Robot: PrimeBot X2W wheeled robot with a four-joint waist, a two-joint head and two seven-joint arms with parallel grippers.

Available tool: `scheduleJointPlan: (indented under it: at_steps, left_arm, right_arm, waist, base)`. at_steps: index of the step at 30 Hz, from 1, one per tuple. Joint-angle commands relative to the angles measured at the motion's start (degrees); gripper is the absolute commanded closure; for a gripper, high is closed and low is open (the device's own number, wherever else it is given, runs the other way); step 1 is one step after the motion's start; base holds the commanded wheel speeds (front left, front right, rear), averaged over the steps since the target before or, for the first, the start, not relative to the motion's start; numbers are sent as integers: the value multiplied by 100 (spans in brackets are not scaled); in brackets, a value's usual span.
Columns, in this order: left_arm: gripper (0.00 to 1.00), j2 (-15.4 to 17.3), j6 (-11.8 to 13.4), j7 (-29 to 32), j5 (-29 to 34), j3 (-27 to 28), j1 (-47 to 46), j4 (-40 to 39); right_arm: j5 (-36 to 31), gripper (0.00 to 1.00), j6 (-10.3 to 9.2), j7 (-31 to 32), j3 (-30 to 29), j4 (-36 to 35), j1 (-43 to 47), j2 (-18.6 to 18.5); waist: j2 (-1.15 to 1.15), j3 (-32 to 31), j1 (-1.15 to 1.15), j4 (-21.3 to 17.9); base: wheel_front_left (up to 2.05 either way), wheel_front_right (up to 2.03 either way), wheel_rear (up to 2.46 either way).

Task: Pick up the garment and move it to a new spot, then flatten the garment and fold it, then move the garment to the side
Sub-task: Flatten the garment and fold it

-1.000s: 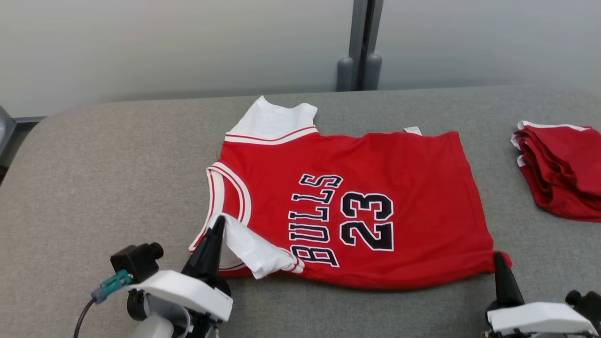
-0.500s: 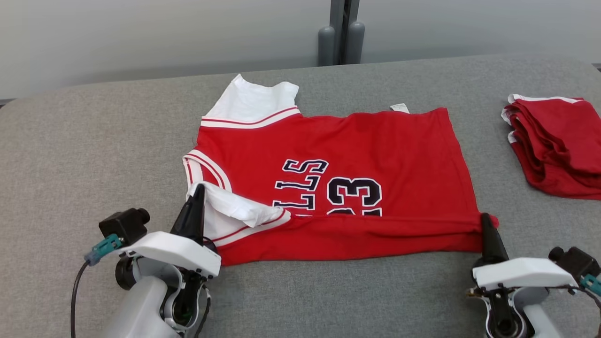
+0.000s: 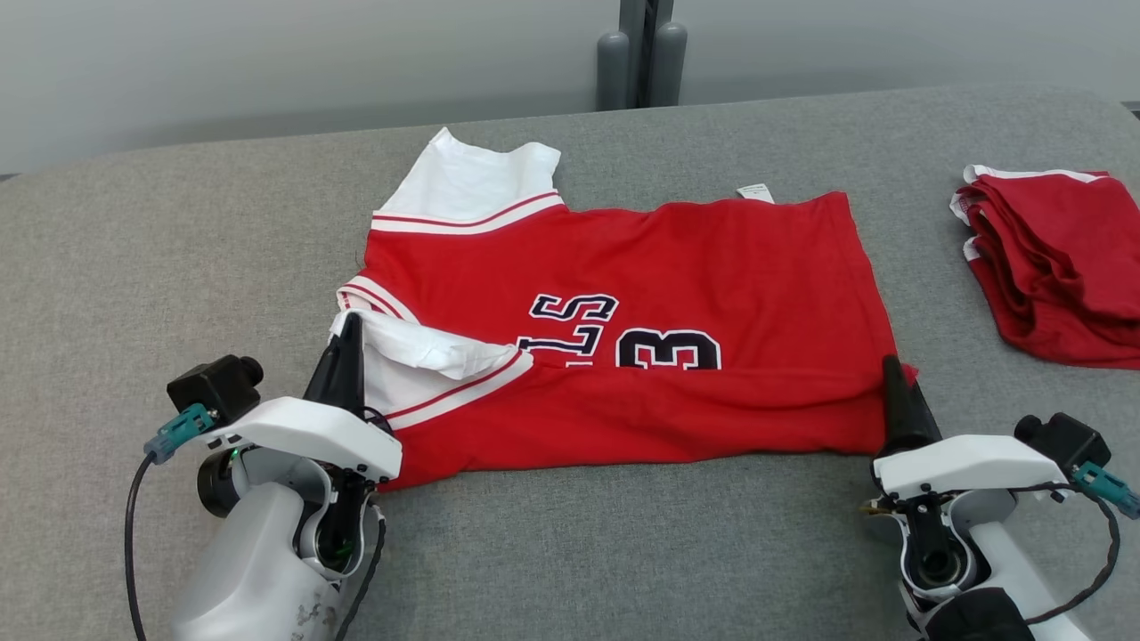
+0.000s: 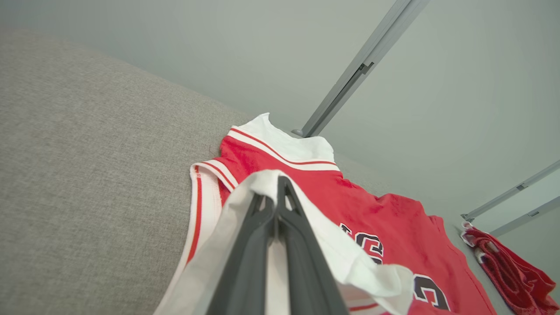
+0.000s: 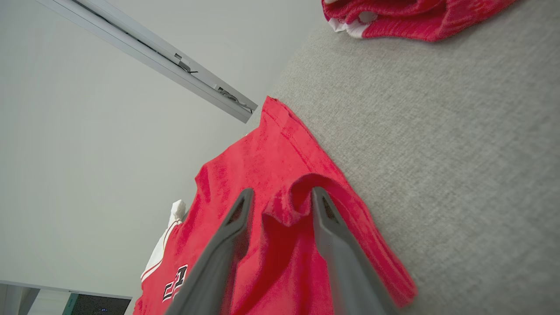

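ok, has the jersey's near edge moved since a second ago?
Yes. On the jersey, the near edge has gone away from the robot, over the print: BULLS 23 showed whole, now its near half is covered.

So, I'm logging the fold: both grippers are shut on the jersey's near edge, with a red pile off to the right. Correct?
Not quite. The left gripper is shut on the jersey, but the right wrist view shows the right gripper open, its jaws apart around the cloth. The red pile does lie to the right.
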Motion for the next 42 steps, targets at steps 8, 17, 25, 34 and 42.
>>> scheduleJointPlan:
  at_steps: [8,17,25,34,42]
  left_arm:
    - [0,-117,-181,-26,262,388,-270,124]
    - [0,-180,-309,-25,420,694,-102,-28]
    - [0,-175,-366,-26,534,859,583,-226]
    - [0,-2,-149,403,509,753,1410,-284]
    - [0,25,105,1032,415,645,1694,-432]
  right_arm:
    - [83,0,13,-34,-54,110,-368,-34]
    - [-197,0,13,-34,-315,-36,-564,-42]
    - [-1422,0,13,-34,-829,-654,-80,-136]
    - [-2936,0,13,-34,-1133,-1419,1004,-75]
    - [-3187,0,13,-34,-1181,-1720,1514,-37]
  waist:
    - [0,-29,0,-18]
    - [0,-58,0,-13]
    - [0,-257,0,60]
    - [0,-581,0,142]
    - [0,-662,0,77]
  base:
    - [0,0,0]
    - [0,0,0]
    - [0,0,0]
    - [0,0,0]
    - [0,0,0]
